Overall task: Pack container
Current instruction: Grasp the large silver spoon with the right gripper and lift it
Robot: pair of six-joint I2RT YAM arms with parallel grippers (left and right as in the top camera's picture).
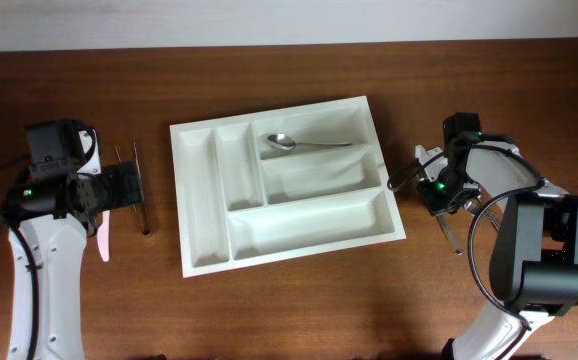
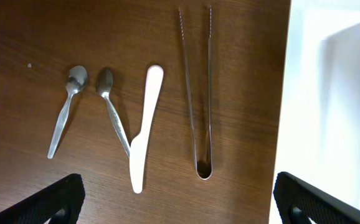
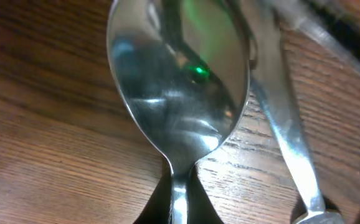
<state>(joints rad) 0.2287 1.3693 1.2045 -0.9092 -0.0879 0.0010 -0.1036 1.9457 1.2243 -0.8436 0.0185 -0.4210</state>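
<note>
At the middle of a brown wooden table [image 1: 289, 310] lies the tray [image 1: 299, 228], white, five compartments, turned slightly off square. One spoon [image 1: 304, 143] lies in its farthest crosswise compartment; the other compartments show only bare white floor.

Just off the tray's right edge, toward its near corner, the right gripper [image 1: 414, 178] sits low at the tabletop. Its fingers [image 3: 198, 208] are pressed together, pinching the neck of a gripped spoon [image 3: 179, 99], bowl up against the wood. Touching that spoon or just beside it lies another metal handle [image 3: 289, 143]; what kind of utensil it is cannot be told. A narrow strip of bare table separates this gripper from the tray rim.

Left of the tray, the left gripper [image 1: 129, 187] hangs above the table with its fingers [image 2: 61, 199] spread wide, holding nothing. Under it, a row of utensils lies apart from the tray: metal tongs [image 2: 210, 93] nearest the tray's left edge, then a white knife [image 2: 144, 124], then two small spoons [image 2: 105, 81], the nearer one's handle running under the knife. Bare wood lies between the tongs and the tray wall [image 2: 329, 93].

Open table surrounds the tray on the near and far sides.
</note>
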